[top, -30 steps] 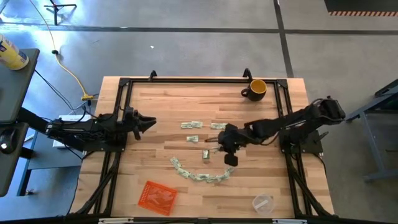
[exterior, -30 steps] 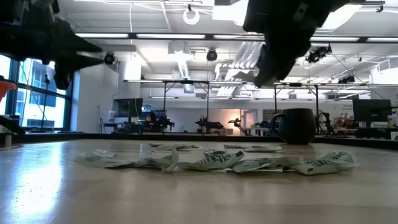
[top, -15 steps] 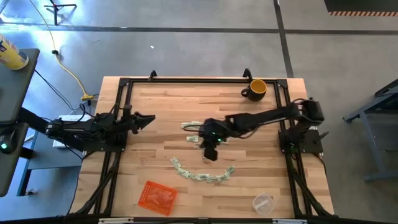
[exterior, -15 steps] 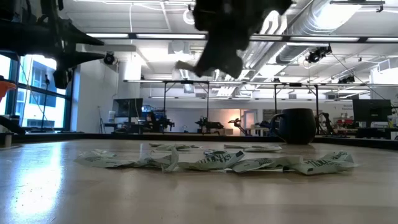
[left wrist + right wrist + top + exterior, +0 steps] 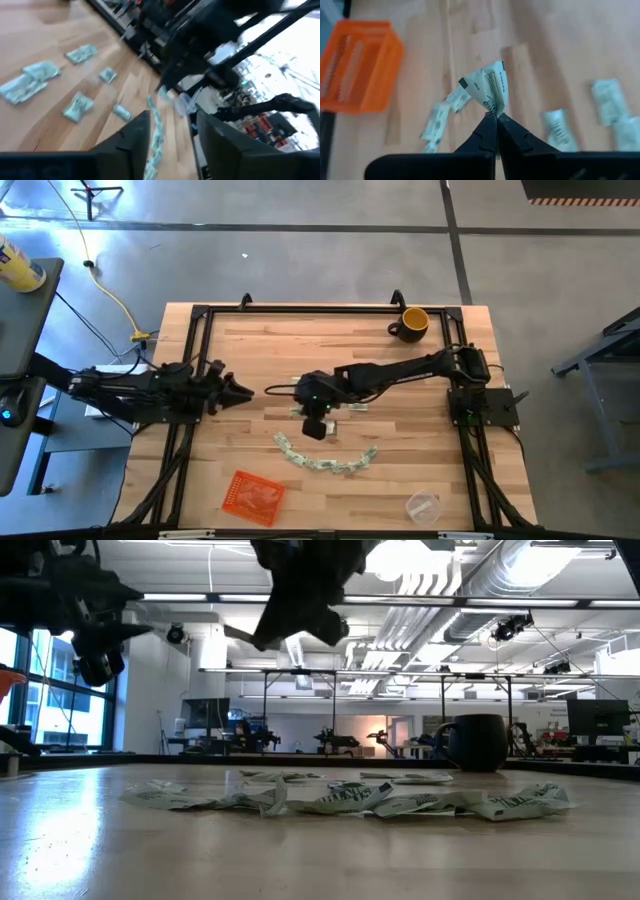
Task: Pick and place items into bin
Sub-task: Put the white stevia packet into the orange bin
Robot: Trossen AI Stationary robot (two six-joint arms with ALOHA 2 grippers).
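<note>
Several small pale green-and-white crumpled paper pieces lie on the wooden table, most of them in an arc [image 5: 325, 460], with others near the middle [image 5: 355, 408]. The orange bin [image 5: 252, 496] stands near the front left; it also shows in the right wrist view [image 5: 360, 65]. My right gripper [image 5: 316, 430] hangs above the table's middle, shut on one paper piece [image 5: 487, 90]. My left gripper [image 5: 240, 390] is open and empty at the left, its fingers [image 5: 142, 132] pointing toward the right arm. My right gripper pinches the paper piece by its lower corner [image 5: 492, 111] between its two fingertips [image 5: 487, 125]. The crumpled piece sticks out beyond the tips, lifted clear of the table.
A yellow-and-black mug [image 5: 413, 322] stands at the far right. A clear plastic cup [image 5: 422, 505] lies near the front right corner. A black frame [image 5: 200, 315] runs around the tabletop. Bare wood lies between the arc of pieces and the bin.
My right gripper has gone toward the table's left edge, staying well above the table, and now hangs over the middle. My left gripper has shifted a little toward the near edge.
</note>
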